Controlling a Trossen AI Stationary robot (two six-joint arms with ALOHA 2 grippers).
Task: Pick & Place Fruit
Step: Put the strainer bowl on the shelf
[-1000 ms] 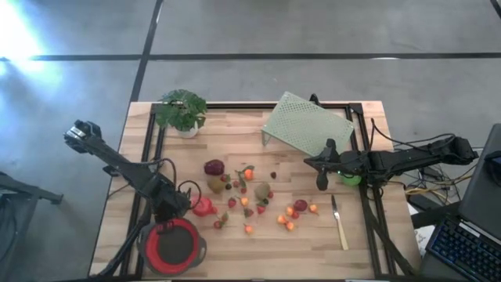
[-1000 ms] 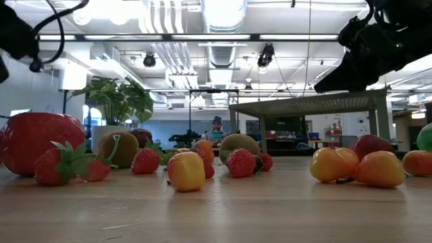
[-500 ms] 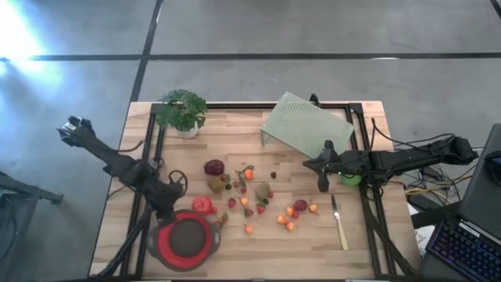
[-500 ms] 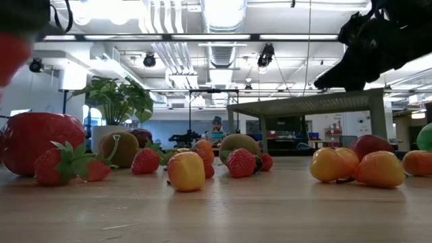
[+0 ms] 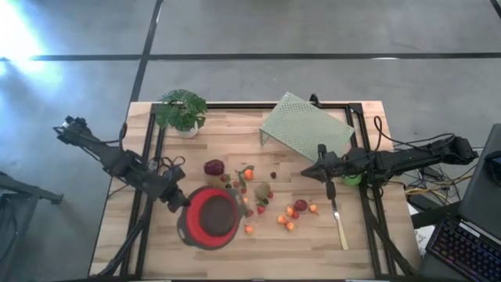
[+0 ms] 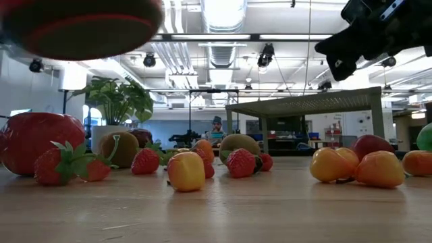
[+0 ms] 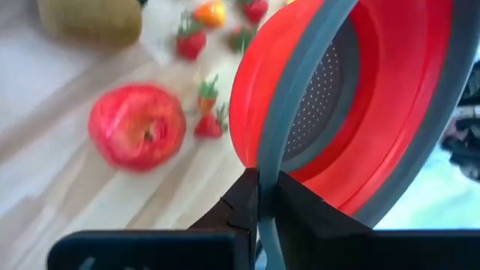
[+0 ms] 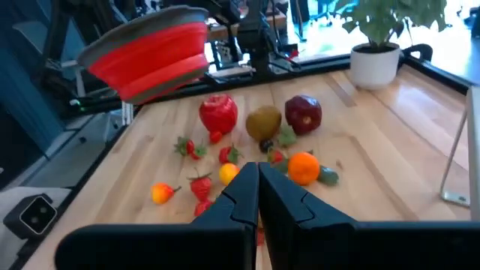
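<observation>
Left gripper (image 5: 182, 205) was clenched on the rim of a red colander (image 5: 211, 218), held above the table at 9 o'clock of the fruit (image 5: 254, 192) scattered mid-table. Right gripper (image 5: 328, 189), fingers pressed together and empty, hovered at 3 o'clock of the fruit, above the knife (image 5: 339, 222).

Bright, even light. Glare whitens the floor (image 5: 16, 31) beyond the table's (image 5: 258, 254) far left corner. In the left wrist view, the fruit (image 7: 137, 133) blurs; in the low view, ceiling lamps (image 6: 223, 10) blaze overhead.
</observation>
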